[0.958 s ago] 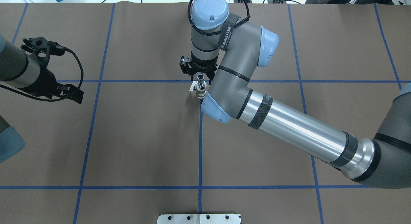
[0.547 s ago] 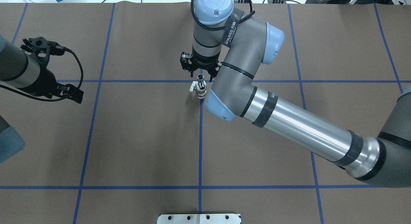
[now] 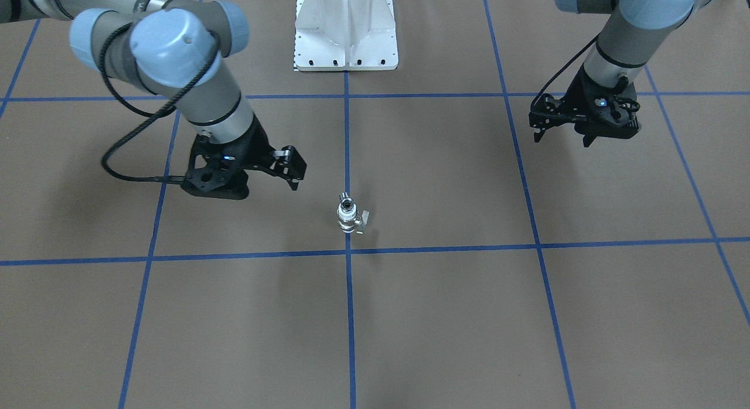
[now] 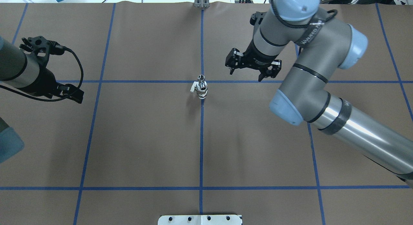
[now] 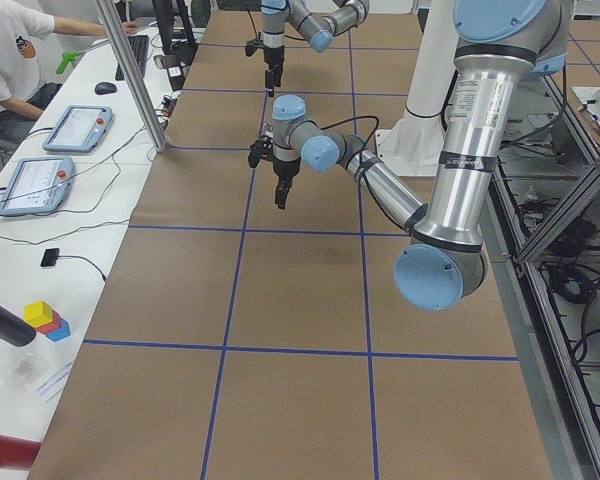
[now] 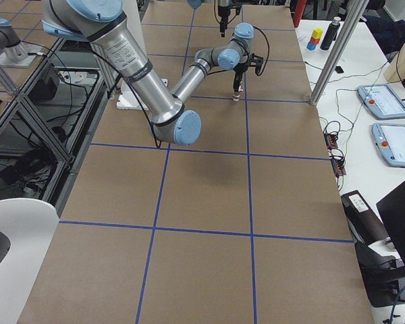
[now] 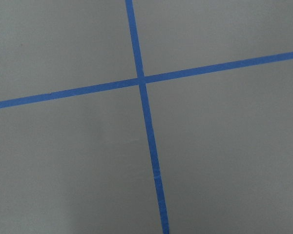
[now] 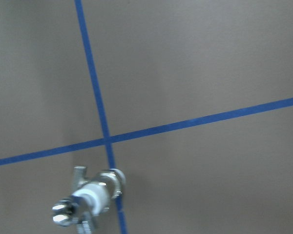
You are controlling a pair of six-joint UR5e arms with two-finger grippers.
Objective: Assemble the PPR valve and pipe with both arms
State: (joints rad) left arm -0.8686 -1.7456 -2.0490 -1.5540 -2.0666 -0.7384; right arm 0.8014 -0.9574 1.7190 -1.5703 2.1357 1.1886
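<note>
PPR valve (image 4: 201, 90), a stubby fitting with white ring ends and a brass-silver middle, stands upright on the blue tape line (image 4: 201, 138) with the short shiny silver pipe (image 4: 201, 78) on top, while my black right gripper (image 4: 245, 75) and black left gripper (image 3: 561, 140) hang empty and well clear, jaws apart, so I judge a stray arm nudge could topple it.

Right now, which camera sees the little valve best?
The front-facing view: the valve stands whole and sharp, nothing blocking it. The overhead shows it whole too. The right wrist camera shows it biggest but cut by the bottom edge. The right side view shows a speck; I can't spot it in either left camera.
</note>
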